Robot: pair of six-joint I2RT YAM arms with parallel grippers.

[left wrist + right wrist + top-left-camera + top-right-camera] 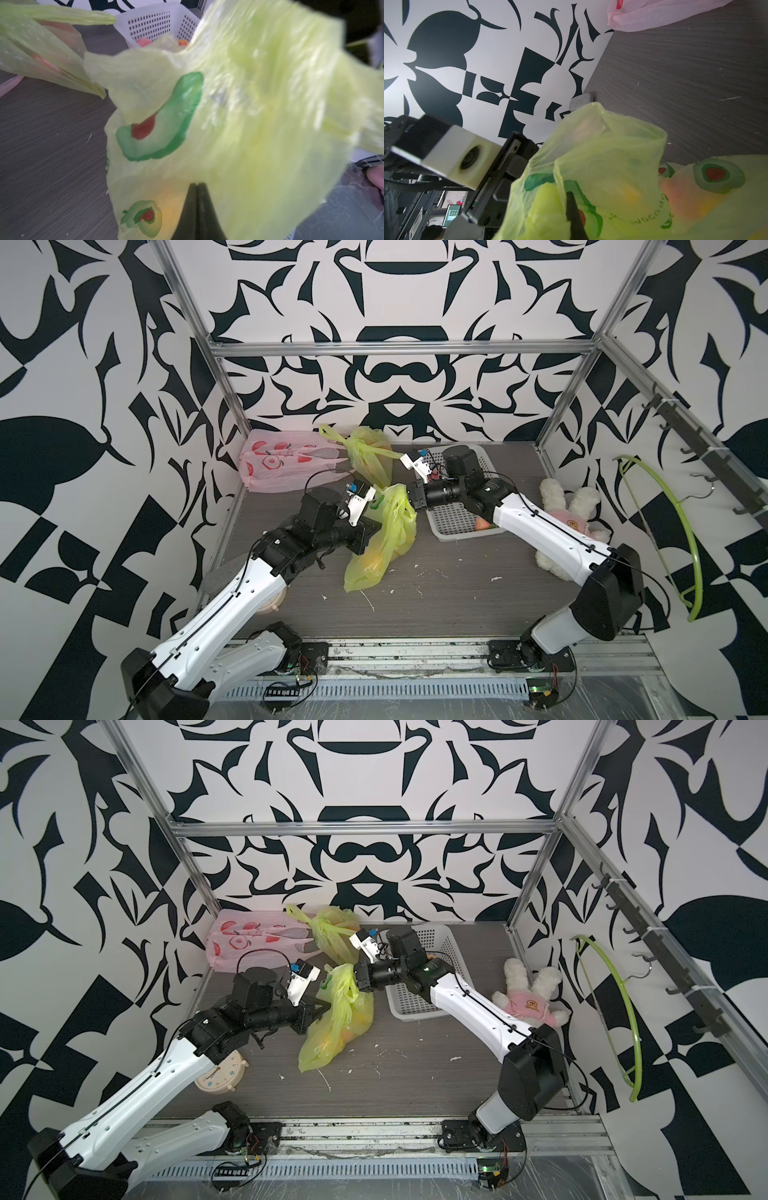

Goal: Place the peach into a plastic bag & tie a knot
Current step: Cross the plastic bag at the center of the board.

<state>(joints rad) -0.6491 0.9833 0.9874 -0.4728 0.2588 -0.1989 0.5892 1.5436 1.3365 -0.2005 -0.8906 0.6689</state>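
Top views overhead, near-identical; wrist cameras close on yellow bag (249,124).

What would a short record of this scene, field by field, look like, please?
bag in work: yellow-green plastic bag, centre, top not knotted
contents: orange-yellow fruit showing through the film
left pincer: shut, tips at the bag's side; pinch unclear
right pincer: shut on the bag's raised top
at the back: knotted yellow-green bag, pink printed bag
by right arm: white basket, plush rabbit
under left arm: alarm clock
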